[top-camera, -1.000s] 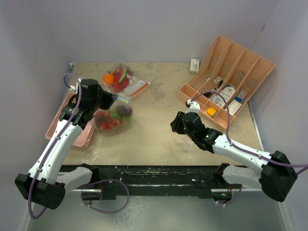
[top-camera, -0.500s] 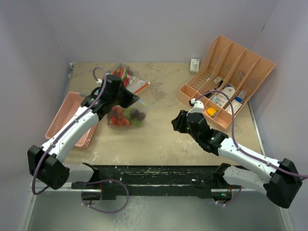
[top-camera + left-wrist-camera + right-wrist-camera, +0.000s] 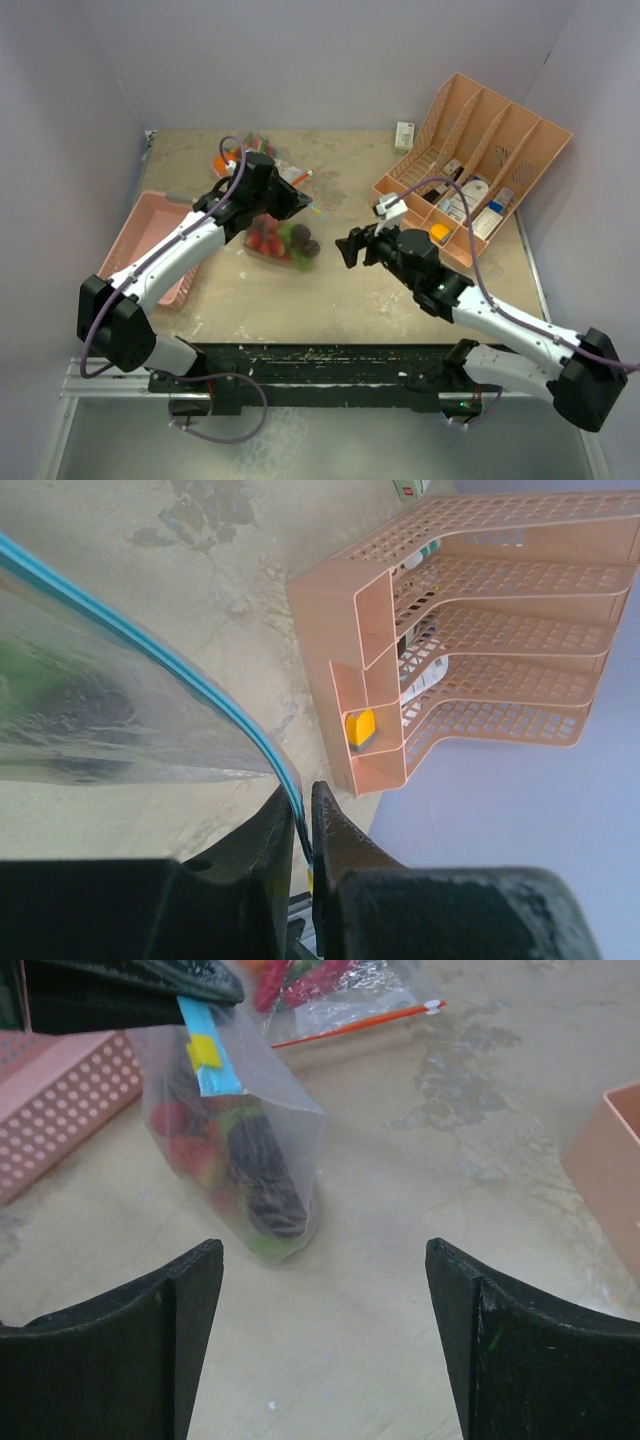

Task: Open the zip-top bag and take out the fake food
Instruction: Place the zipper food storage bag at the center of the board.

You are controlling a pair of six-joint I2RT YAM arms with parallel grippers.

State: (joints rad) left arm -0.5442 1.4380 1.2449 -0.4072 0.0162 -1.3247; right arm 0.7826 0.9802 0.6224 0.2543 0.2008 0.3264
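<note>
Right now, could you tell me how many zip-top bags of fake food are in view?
2. The blue-zip bag is pinched at its top by the left gripper; the orange-zip bag lies on the table behind it.

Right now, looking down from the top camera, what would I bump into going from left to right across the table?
Pink basket → zip-top bag of fake food → right gripper → peach organizer rack.
</note>
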